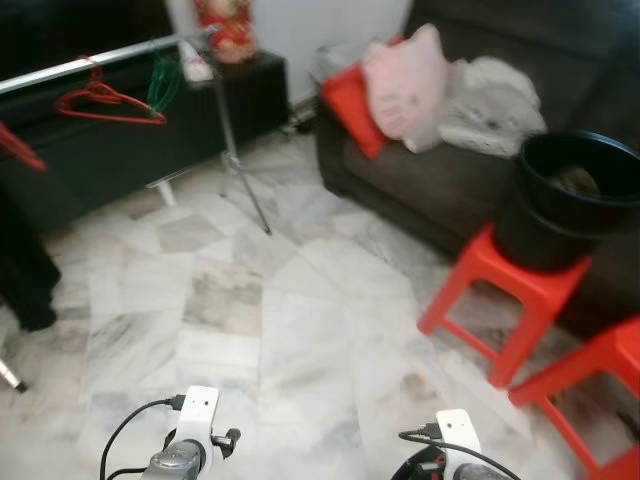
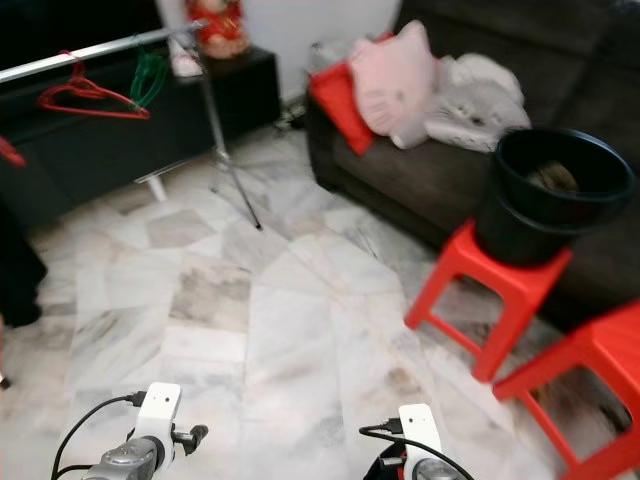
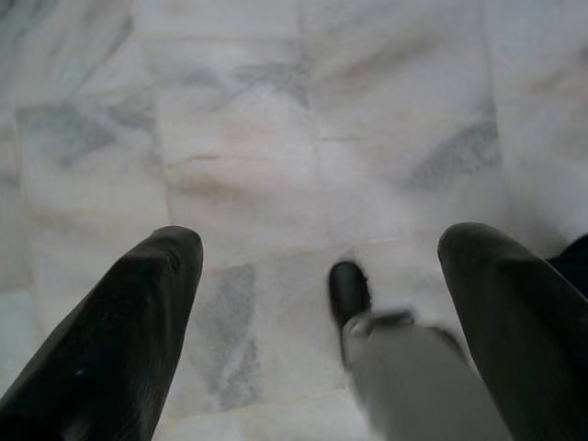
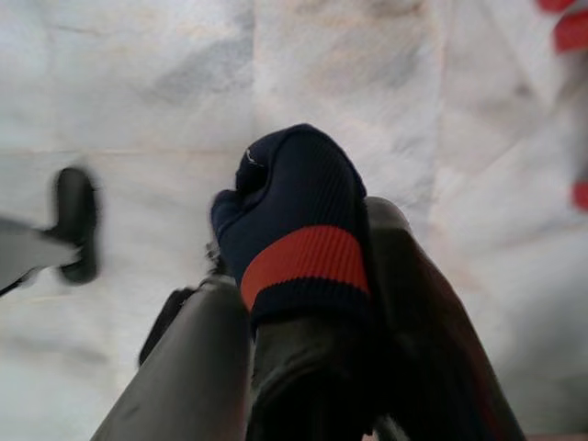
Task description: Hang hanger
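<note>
Up at far left, hooked over the silver rail (image 1: 90,65): one thin red hanger (image 1: 105,103), triangular, with one green hanger (image 1: 162,82) just beside it and part of a second red one (image 1: 15,145) at the edge. Lower, left gripper (image 3: 322,246) spread wide above marble floor (image 1: 280,330). Rightward, right gripper (image 4: 303,266) pinching a navy cloth (image 4: 299,220) with a red band. Beyond, two red stools (image 1: 510,280), one black bucket (image 1: 560,200).

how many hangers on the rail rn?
2 clearly: a red hanger and a green hanger beside it, both on the silver rail. A red shape at the left edge may be a third; it is cut off.
</note>
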